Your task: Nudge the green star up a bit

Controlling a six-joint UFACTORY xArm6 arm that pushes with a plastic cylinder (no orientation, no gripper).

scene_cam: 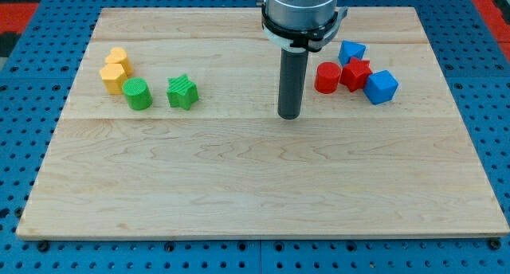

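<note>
The green star (182, 91) lies on the wooden board (255, 186) at the view's left, just right of a green cylinder (138, 94). My tip (289, 115) rests on the board near the middle, well to the right of the green star and a little lower than it. It touches no block.
Two yellow blocks (115, 70) sit at the far left, above the green cylinder. At the right lies a cluster: a red cylinder (327, 78), a red star (355, 73), a blue block (351, 52) and a blue cube (382, 87). Blue pegboard surrounds the board.
</note>
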